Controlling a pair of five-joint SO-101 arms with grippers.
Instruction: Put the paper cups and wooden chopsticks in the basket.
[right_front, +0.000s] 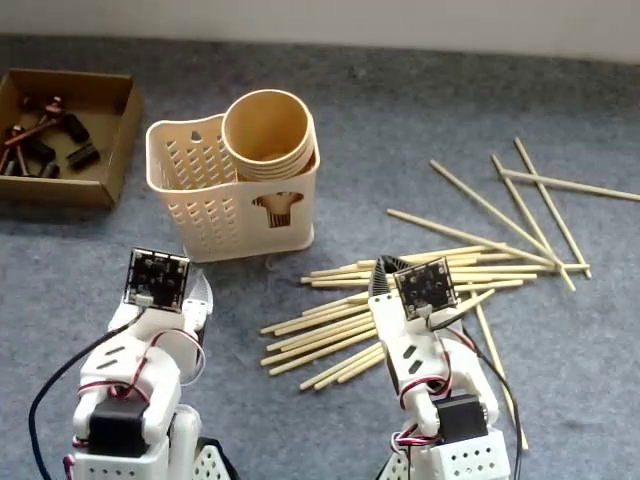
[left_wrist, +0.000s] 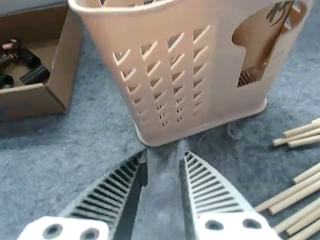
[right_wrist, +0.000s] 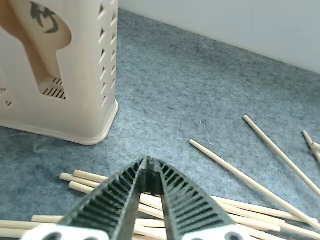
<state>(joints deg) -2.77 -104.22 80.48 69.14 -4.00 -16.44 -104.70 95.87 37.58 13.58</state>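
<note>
A: Where do the things lie?
B: The paper cups (right_front: 268, 135) stand stacked in the basket (right_front: 200, 205); the wooden chopsticks (right_front: 340, 330) lie scattered on the grey mat (right_front: 420, 110).
A: And the jaws?
B: On the left gripper (left_wrist: 163, 155) they are slightly parted and empty, just before the basket. On the right gripper (right_wrist: 150, 166) they are closed on nothing, above the chopsticks.

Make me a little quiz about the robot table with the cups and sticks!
1. True or false: the paper cups stand inside the basket.
2. Where do the wooden chopsticks lie? A) in the basket B) on the grey carpet C) inside the cups
3. Fill the gap: the right gripper is ____ (open or shut).

Key: 1 true; 2 B; 3 shut.
</note>
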